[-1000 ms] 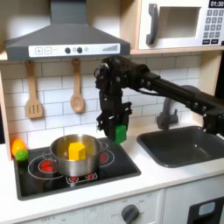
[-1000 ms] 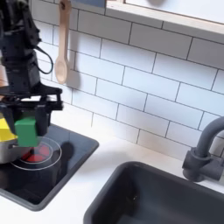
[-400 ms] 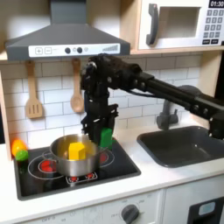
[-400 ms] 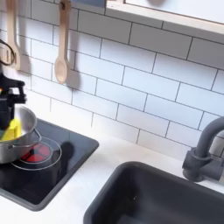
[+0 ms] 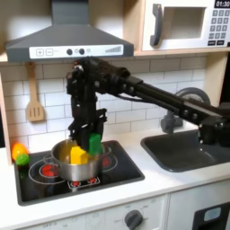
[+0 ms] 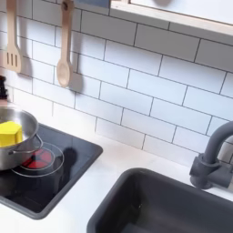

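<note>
My gripper [image 5: 92,137] hangs over the pot [image 5: 72,155], green block [image 5: 94,144] pinched, and the yellow block [image 5: 80,155] already fills part of the pot's middle. Pot rim crowds me below. Behind me, the wooden spoon [image 6: 63,56] and spatula [image 5: 34,93] hang on the tiles, close at my back. At the first exterior view's left, a small toy [image 5: 19,153] sits by the stove [image 5: 108,176] edge. Front burners lie bare. Toward the first exterior view's right, counter runs free to the sink [image 5: 184,148], faucet [image 6: 211,155] standing behind it.
</note>
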